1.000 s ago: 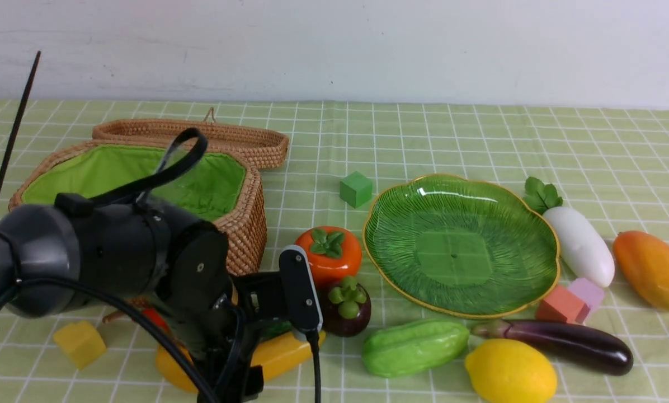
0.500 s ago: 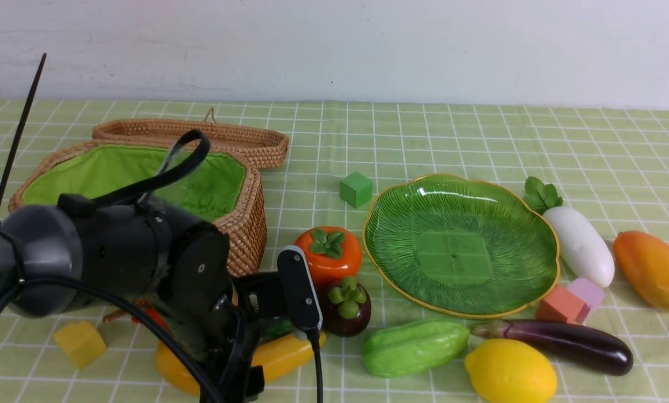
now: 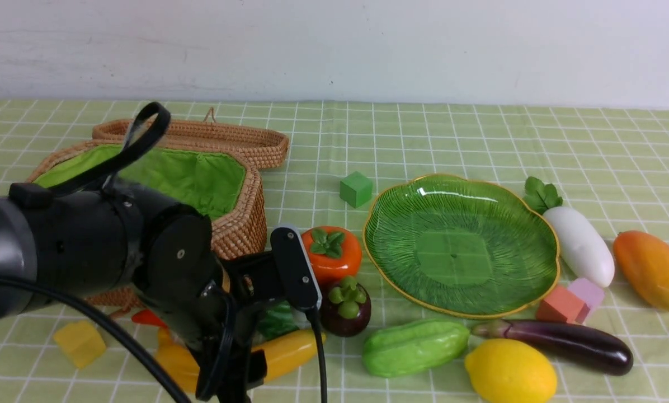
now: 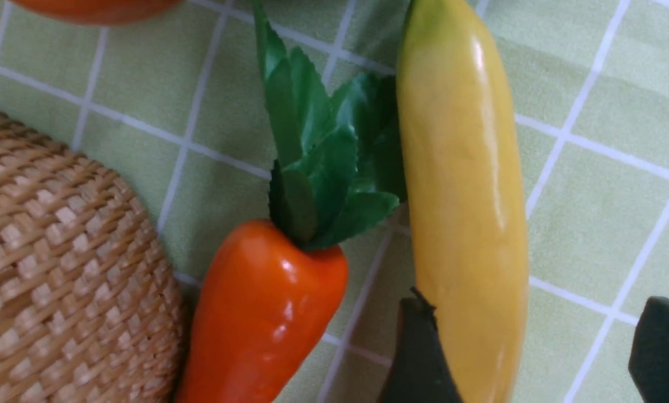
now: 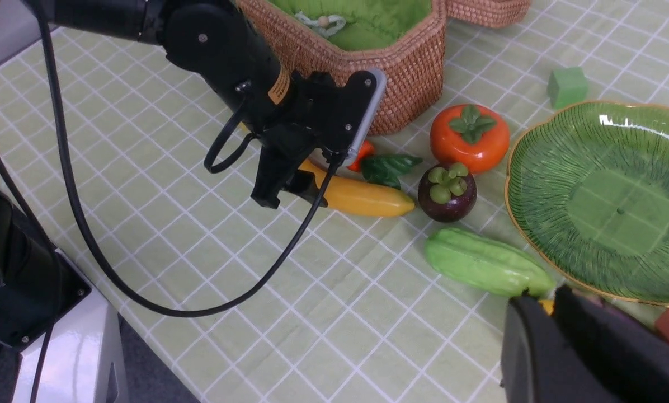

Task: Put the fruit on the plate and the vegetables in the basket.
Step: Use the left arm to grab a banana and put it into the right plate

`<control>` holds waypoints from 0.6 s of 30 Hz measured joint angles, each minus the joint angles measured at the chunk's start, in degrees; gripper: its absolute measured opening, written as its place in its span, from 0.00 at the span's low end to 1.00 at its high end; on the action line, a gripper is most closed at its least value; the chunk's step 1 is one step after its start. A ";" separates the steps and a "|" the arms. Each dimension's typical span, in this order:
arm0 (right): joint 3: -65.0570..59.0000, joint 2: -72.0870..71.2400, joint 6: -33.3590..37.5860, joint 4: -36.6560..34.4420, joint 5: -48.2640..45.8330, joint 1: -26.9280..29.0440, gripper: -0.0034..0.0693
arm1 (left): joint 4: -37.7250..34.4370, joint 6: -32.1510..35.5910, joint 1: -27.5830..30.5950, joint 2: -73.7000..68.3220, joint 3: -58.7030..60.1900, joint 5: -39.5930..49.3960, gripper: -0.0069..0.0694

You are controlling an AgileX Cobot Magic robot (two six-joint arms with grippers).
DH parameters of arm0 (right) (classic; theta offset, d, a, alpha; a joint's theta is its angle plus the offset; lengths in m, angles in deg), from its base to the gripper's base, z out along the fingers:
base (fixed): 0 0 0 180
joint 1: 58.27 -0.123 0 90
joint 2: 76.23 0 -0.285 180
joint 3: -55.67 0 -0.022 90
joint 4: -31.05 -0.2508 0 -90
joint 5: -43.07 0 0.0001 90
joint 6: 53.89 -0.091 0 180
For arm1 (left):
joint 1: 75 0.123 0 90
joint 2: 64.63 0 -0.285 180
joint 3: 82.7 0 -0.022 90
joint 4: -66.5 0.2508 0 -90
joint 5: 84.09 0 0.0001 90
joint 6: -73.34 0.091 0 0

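Observation:
My left gripper (image 4: 536, 313) is open, low over the cloth, straddling the yellow banana (image 4: 463, 184); one finger (image 4: 418, 352) touches its side, the other stands apart. The orange carrot (image 4: 262, 313) lies beside the banana, against the wicker basket (image 3: 239, 229). The green plate (image 3: 424, 224) holds nothing. Around it lie the persimmon (image 3: 331, 252), mangosteen (image 3: 345, 308), gourd (image 3: 415, 347), lemon (image 3: 510, 372), eggplant (image 3: 569, 344), radish (image 3: 580, 246) and mango (image 3: 650, 268). My right gripper (image 5: 547, 299) is shut on nothing, above the near end of the gourd (image 5: 485, 260), and is out of the front view.
The basket's lid (image 3: 200, 137) lies open behind it. Foam blocks sit about: green (image 3: 356, 188) left of the plate, yellow (image 3: 80, 342) at the near left, red (image 3: 561, 305) and purple (image 3: 589, 291) at the plate's right. The left arm's cable (image 5: 144, 280) loops over the cloth.
My left arm has swung left, uncovering more of the basket's side and the banana. The gripper stays open over the banana. No object has moved.

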 joint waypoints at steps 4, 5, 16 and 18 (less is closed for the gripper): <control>0.00 0.00 -0.03 0.00 0.00 0.00 0.13 | 0.05 -0.12 0.00 0.00 0.00 0.13 0.71; 0.00 0.00 -0.03 0.00 0.00 0.00 0.13 | 0.11 -0.12 0.00 0.00 0.00 0.13 0.71; 0.00 0.00 -0.03 0.00 0.04 0.00 0.15 | 2.20 -0.16 0.00 -0.06 0.00 -0.90 0.71; 0.00 0.00 -0.03 0.05 0.04 0.00 0.15 | 2.20 -0.16 0.00 -0.26 0.00 -0.95 0.71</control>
